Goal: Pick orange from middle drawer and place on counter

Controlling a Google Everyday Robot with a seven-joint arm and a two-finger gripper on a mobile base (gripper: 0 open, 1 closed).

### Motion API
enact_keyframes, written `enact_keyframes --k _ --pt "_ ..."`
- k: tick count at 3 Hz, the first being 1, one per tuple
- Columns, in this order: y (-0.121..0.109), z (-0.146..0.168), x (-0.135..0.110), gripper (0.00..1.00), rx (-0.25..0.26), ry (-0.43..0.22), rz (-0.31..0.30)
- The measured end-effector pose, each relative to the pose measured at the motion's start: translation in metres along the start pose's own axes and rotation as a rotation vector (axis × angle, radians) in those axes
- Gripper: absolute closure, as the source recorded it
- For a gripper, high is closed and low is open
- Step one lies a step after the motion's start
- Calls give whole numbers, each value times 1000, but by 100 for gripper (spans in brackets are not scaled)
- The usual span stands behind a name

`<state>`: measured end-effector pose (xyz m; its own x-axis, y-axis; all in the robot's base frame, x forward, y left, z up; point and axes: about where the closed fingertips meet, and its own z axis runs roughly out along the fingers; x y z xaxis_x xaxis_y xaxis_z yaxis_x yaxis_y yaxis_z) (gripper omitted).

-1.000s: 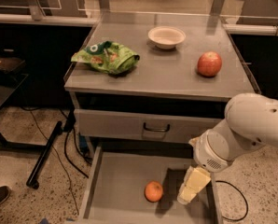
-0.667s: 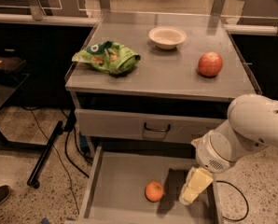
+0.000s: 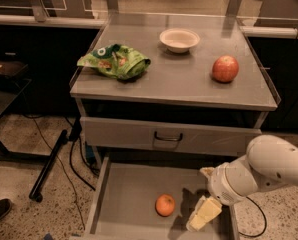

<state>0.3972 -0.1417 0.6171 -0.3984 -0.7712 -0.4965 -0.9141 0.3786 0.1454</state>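
The orange point(image 3: 165, 204) lies on the flat bottom of the open middle drawer point(image 3: 124, 199), near its front. My gripper point(image 3: 204, 214) hangs inside the drawer at the end of the white arm point(image 3: 269, 171), just right of the orange and apart from it, with nothing in it. The counter point(image 3: 179, 79) is the grey cabinet top above, with raised rims along its sides.
On the counter stand a red apple point(image 3: 225, 68) at the right, a white bowl point(image 3: 179, 39) at the back and a green chip bag point(image 3: 114, 61) at the left. A closed drawer front with a dark handle point(image 3: 167, 137) sits above the open drawer. Cables and a black stand leg point(image 3: 49, 166) lie on the floor at left.
The arm has shifted slightly; the gripper stays right of the orange in the drawer, a little lower. The orange has not moved.
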Motion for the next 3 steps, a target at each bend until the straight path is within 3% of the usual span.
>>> enact_keyframes --k 1,2,3 --pt "-19 34 25 0 10 -84 37" --pt "-19 34 25 0 10 -84 37" --pt "-15 79 47 0 -32 -125 29"
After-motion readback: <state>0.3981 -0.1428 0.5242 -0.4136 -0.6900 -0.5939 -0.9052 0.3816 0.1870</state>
